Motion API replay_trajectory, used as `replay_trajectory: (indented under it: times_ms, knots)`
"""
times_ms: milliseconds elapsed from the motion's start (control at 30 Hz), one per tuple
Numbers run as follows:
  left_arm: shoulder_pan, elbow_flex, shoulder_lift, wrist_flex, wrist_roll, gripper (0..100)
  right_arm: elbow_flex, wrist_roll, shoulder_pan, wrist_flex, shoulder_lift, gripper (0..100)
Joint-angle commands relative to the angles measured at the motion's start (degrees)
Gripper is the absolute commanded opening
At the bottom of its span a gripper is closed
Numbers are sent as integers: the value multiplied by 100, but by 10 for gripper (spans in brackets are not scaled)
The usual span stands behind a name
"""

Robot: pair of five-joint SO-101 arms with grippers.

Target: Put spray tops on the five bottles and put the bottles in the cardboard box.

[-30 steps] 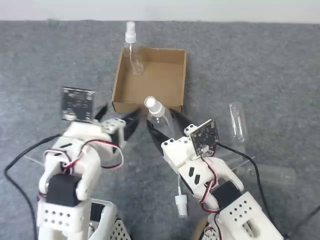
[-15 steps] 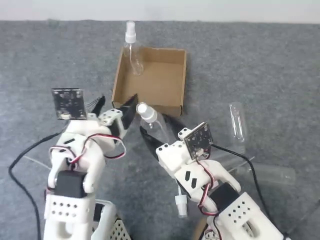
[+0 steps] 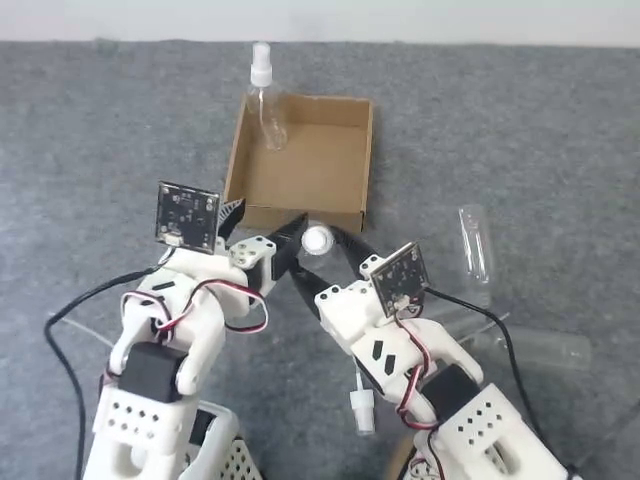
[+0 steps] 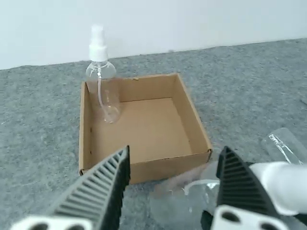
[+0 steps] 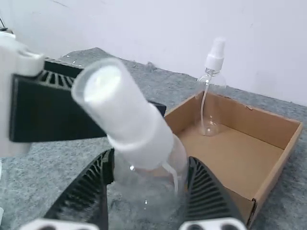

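Two capped bottles logged, two more clear ones lying loose, all on or over grey carpeted worktop [image 3: 120, 110].

Boxed bottle [image 3: 266, 110]: clear, white spray top fitted, upright inside cardboard box [image 3: 297, 213] at far left corner, top well above rim. From left wrist, boxed bottle [image 4: 101, 91] against far wall of cardboard box [image 4: 144, 165], dip tube visible through clear body.

Held bottle [image 3: 318, 240]: spray top fitted, just in front of box's near wall, outside it. Right jaws pinching its clear body from both sides. From right wrist, held bottle [image 5: 139, 158] tilted, spray top leaning towards left arm's black finger. Lifted off worktop or resting on it: cannot tell.

Left jaws: spread wide, just short of box's near wall. One finger just beside held bottle's spray top; touching or apart, cannot tell.

Bare bottle [image 3: 475, 243]: uncapped, lying flat on worktop, right of box, well apart from both sets of jaws.

Second clear bottle [image 3: 545, 348]: lying flat beside right arm, nearer the camera; cap end too faint to judge.

Loose spray top [image 3: 362, 405]: white, tube attached, lying on worktop between the two arm bases, close against right arm.
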Motion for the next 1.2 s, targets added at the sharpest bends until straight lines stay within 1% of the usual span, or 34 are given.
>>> replay_trajectory:
  times_ms: [0, 67, 167, 300, 533, 667, 833, 1000, 1167]
  knots:
    - [273, -84, 0, 79, -70, 283, -457, -18, -92, 22, -207, 7]
    - [202, -163, 0, 97, -44, 283, -457, -18, -92, 22, -207, 7]
    - [-185, -259, 0, 88, 0, 283, -457, -18, -84, 22, -207, 7]
    - [-738, -418, 0, 88, 492, 283, -457, -9, -84, 31, -189, 8]
    - [-1574, -681, 0, 53, 993, 283, -457, -9, -75, 31, -154, 9]
    - [-2084, -822, 0, 79, 1002, 283, -457, -9, -31, 31, -154, 9]
    - [-2866, -497, 0, 97, 1029, 283, -510, -18, 242, 31, -154, 9]
    - [-3218, 189, 0, 44, 1011, 283, -510, -9, 259, 31, -163, 9]
    - [-3604, 497, 0, 35, 993, 283, -519, -9, 391, 31, -198, 9]
